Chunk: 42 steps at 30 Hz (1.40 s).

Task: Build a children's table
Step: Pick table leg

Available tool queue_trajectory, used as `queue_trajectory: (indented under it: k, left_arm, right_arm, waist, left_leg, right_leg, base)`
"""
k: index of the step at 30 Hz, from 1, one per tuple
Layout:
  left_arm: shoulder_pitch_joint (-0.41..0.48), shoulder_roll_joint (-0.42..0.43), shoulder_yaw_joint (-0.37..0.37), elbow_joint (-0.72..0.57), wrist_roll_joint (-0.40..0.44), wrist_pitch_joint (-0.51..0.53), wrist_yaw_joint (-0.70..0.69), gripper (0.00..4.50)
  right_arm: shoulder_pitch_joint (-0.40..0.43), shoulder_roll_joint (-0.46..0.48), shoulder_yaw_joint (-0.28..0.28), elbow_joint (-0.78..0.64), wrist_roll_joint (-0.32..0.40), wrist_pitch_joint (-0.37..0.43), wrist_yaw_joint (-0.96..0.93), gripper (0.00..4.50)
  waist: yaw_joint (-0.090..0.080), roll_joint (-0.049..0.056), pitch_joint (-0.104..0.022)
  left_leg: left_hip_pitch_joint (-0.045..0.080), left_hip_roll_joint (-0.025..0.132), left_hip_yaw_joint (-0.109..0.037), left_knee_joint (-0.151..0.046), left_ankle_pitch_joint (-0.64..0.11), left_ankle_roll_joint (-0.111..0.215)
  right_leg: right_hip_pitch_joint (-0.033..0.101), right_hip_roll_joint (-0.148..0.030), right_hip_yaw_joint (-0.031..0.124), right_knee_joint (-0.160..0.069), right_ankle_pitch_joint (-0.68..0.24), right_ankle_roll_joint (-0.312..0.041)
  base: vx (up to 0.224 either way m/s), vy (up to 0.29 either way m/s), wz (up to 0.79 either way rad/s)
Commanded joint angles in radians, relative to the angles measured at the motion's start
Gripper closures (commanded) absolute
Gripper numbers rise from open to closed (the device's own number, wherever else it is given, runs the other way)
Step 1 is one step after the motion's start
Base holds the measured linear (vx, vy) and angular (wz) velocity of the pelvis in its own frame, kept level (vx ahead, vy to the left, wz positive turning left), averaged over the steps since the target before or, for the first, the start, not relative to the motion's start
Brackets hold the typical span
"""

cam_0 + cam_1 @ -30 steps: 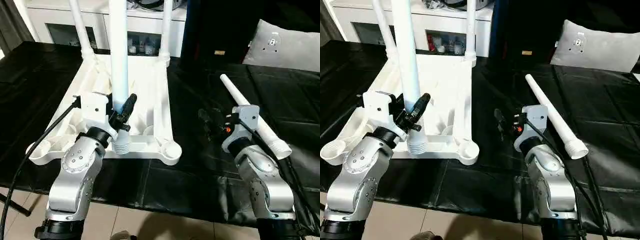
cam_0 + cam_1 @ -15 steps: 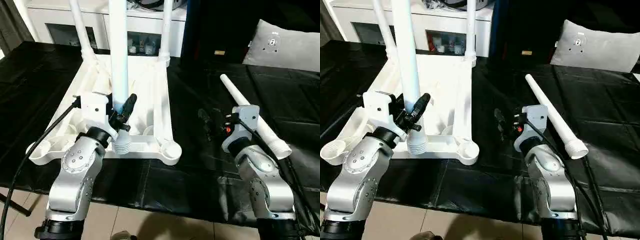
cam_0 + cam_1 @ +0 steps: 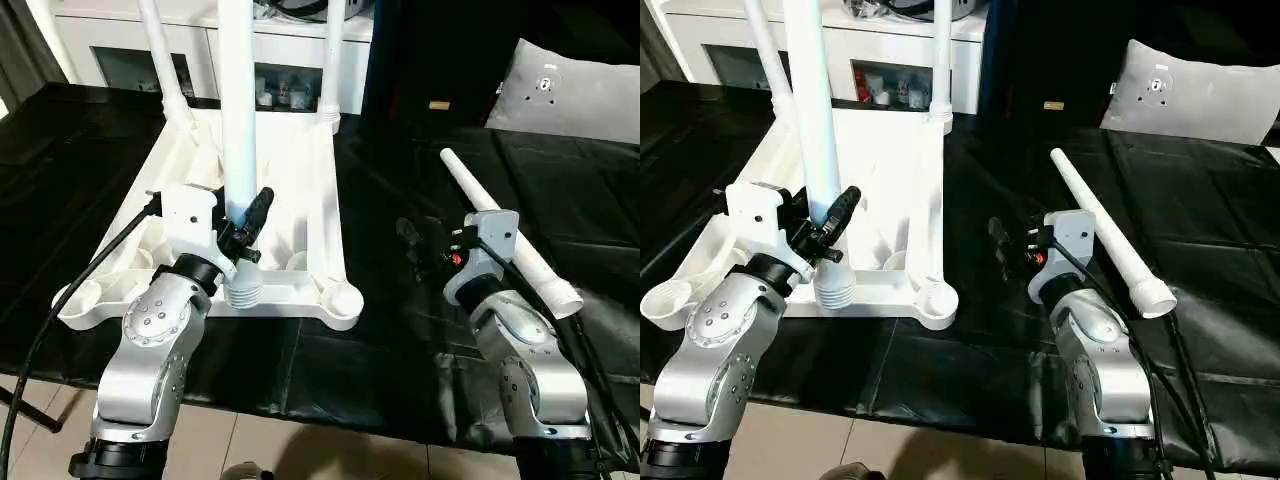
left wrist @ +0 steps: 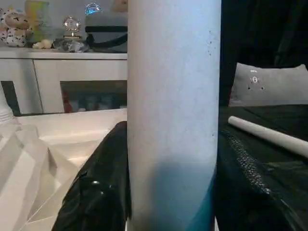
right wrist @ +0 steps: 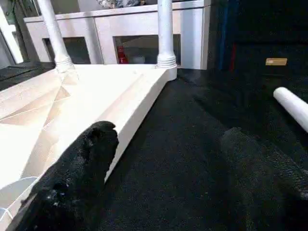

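White plastic rectangular tabletop point(image 3: 285, 180) lies underside up on the black sheet-covered work surface point(image 3: 420, 340), ribs and round corner sockets facing up, long axis running away from the robot. Two long tapered white tubular legs point(image 3: 332, 60) stand upright in the far corner sockets. A third white tubular leg point(image 3: 238, 130) stands near-vertical over the near edge, ribbed end down, clasped between the black fingers of the left gripper point(image 3: 238, 228); its top is cut off by the frame. A fourth white leg point(image 3: 505, 235) lies flat on the black sheet to the right, long axis diagonal, narrow end pointing away, wide end nearest. Right gripper point(image 3: 1018, 248) hovers just beside it, fingers spread, grasping nothing. White cabinet point(image 3: 200, 45) and grey cushion point(image 3: 575, 90) behind. Near-left socket in plain view to the left of the left forearm.
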Motion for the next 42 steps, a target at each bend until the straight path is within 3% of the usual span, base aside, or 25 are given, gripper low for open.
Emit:
queue_trajectory:
  k: [1,42]
  left_arm:
    - [0.003,0.000,0.002,-0.016,0.009,-0.003,0.000,2.62]
    - [0.003,0.000,0.002,-0.016,0.009,-0.003,0.000,2.62]
  right_arm:
    - [0.001,-0.001,-0.006,0.003,0.002,-0.005,-0.006,0.60]
    - [0.001,-0.001,-0.006,0.003,0.002,-0.005,-0.006,0.60]
  waist:
    - [0.001,-0.004,-0.059]
    - [0.001,-0.004,-0.059]
  left_leg:
    - [0.017,0.073,-0.024,-0.079,-0.124,0.011]
    - [0.017,0.073,-0.024,-0.079,-0.128,0.011]
  right_leg:
    - [0.040,-0.083,0.051,-0.073,-0.047,-0.183]
    - [0.040,-0.083,0.050,-0.074,-0.057,-0.180]
  base:
    - [0.000,0.000,0.00]
    - [0.000,0.000,0.00]
